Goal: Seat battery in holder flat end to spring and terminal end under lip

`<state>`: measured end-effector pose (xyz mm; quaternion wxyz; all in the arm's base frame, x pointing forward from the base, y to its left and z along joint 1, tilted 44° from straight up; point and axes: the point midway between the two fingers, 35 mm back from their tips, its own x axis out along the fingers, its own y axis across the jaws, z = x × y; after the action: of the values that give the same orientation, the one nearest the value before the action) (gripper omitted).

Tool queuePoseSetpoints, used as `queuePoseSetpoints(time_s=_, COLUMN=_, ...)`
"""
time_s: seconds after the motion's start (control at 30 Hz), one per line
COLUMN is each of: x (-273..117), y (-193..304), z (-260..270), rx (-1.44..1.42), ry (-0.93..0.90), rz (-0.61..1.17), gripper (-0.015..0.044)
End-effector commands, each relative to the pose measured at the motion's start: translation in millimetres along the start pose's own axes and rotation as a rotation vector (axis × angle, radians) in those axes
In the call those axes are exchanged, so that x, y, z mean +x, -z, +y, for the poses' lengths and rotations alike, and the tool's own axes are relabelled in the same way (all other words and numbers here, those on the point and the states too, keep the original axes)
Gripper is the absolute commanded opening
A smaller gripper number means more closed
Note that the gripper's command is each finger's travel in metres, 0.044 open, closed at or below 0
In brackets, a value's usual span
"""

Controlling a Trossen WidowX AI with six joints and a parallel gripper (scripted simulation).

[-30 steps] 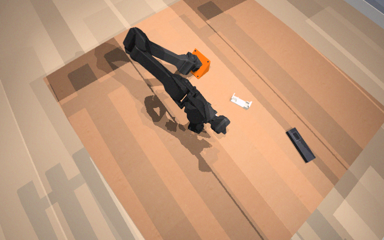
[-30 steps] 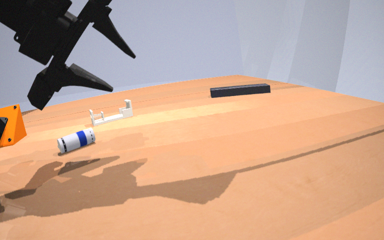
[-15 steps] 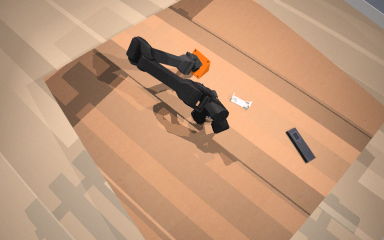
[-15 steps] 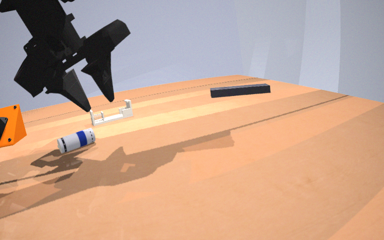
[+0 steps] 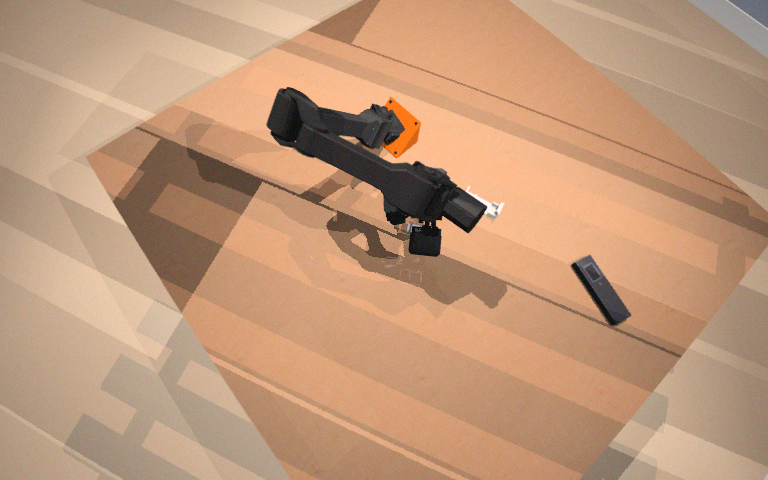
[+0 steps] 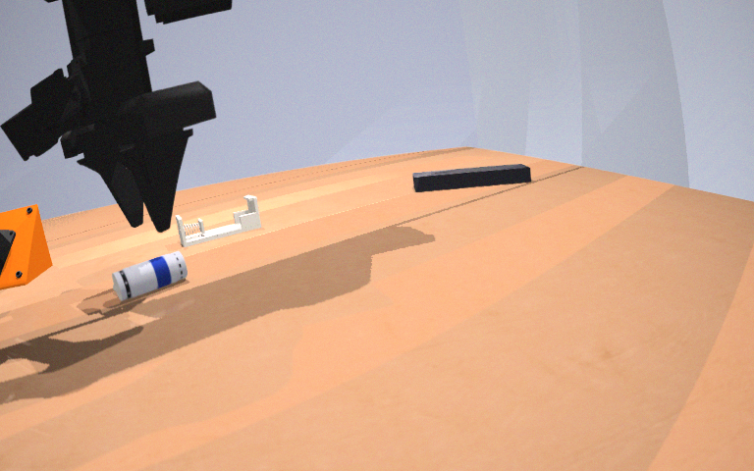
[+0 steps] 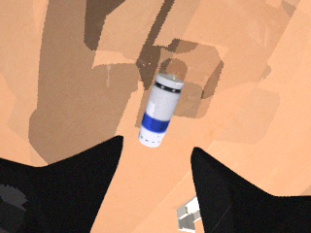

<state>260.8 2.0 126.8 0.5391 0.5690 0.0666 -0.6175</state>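
The tool (image 6: 148, 229) (image 7: 158, 147) hangs above the worktop (image 5: 396, 362) (image 6: 445, 333) (image 7: 243, 155), its fingertips pointing down in the exterior view. Its two fingers stand apart with nothing between them. In the wrist view they frame a gap in the lower part, one black tip on each side.

The battery (image 6: 149, 276) (image 7: 161, 111) lies on its side on the worktop, out of the holder (image 5: 492, 210) (image 6: 219, 232) (image 7: 189, 215) and near it. It is white with a blue band toward one end and a black band toward the other. In the wrist view it lies beyond the fingertips, tilted, its blue-banded end the closer one to them. From the top it is mostly hidden by the arm (image 5: 351, 158) (image 6: 108, 55).

The holder is white and sits on the worktop, with a coil spring (image 6: 191, 228) at one end and a taller raised part at the other. Nothing lies in the stretch between. The top view shows it partly covered by the arm; the wrist view catches only a piece beside one finger.

A dark bar (image 5: 600, 290) (image 6: 471, 178) lies well apart from both. An orange block (image 5: 408, 127) (image 6: 34, 244) stands by the arm's base.
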Motion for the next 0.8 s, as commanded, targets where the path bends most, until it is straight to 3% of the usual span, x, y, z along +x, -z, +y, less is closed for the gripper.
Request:
queuePoseSetpoints(time_s=0.0, x=-5.3, y=-6.4, z=-0.6, rx=0.132, ry=-0.034, rz=-0.105, gripper=0.0243)
queuePoseSetpoints(time_s=0.77, x=18.2, y=-7.7, z=0.5, rx=0.133, ry=-0.034, rz=-0.104, gripper=0.0243)
